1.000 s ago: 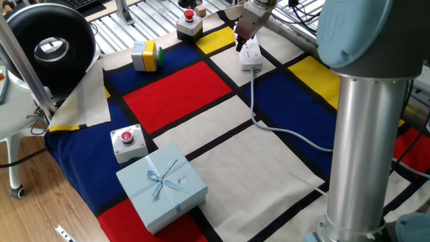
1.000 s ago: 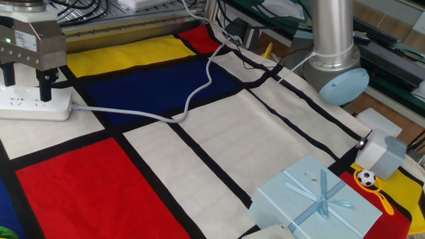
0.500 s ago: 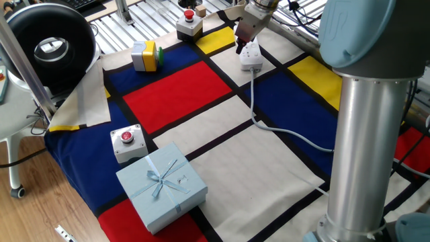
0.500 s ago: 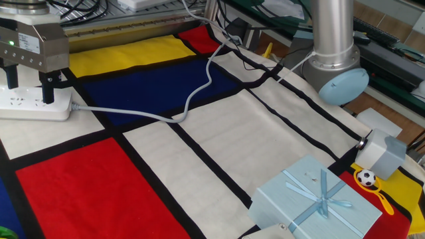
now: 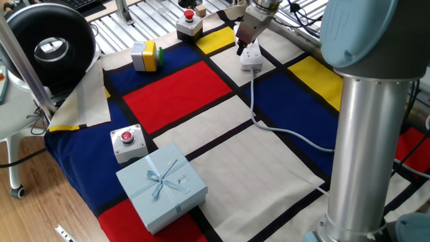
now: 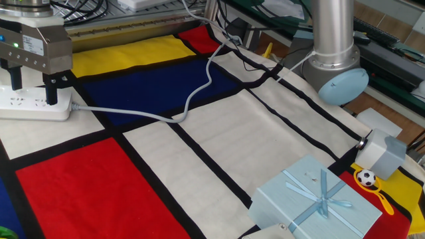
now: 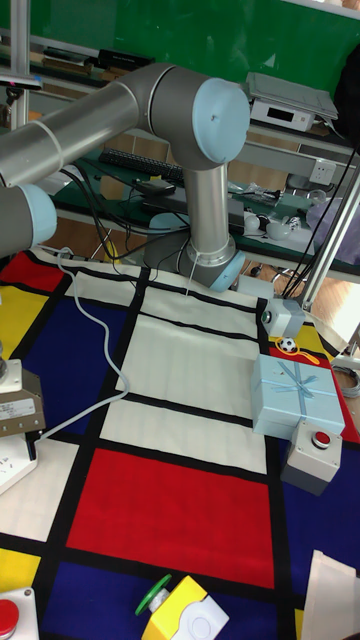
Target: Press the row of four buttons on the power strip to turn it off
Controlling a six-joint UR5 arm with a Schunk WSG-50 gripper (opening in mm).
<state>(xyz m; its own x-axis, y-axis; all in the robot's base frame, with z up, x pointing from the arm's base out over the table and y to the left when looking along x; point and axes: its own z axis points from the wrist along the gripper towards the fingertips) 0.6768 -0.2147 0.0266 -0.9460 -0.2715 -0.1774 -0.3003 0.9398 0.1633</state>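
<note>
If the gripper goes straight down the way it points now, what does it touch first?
Most likely the top of the power strip: the open gripper points down with its fingers directly over it. How much gap remains is unclear.

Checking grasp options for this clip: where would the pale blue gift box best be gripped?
Nowhere firmly from straight above: the gift box is too wide for the gripper to span two opposite side walls; it sits flat, and the ribbon bow on its lid offers no firm hold.

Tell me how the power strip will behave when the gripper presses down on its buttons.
The power strip lies flat on the cloth, so it probably won't tip. It looks like light plastic, so an off-centre push from the gripper might slide it. Its long grey cord lies slack in curves, so likely floppy, offering little restraint.
</note>
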